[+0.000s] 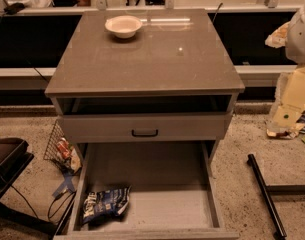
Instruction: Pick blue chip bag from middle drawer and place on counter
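The gripper is partly in frame at the right edge, but whether it is open or closed cannot be told. The blue chip bag (106, 204) lies crumpled on the floor of the pulled-out drawer (164, 206), in its front-left corner close against the left wall. The bag's long axis runs left to right, its right end tipped slightly toward the back. Above, a closed drawer front (192, 126) with a black handle sits beneath the grey-brown desk (142, 64), where a white bowl (123, 26) stands near the back edge.
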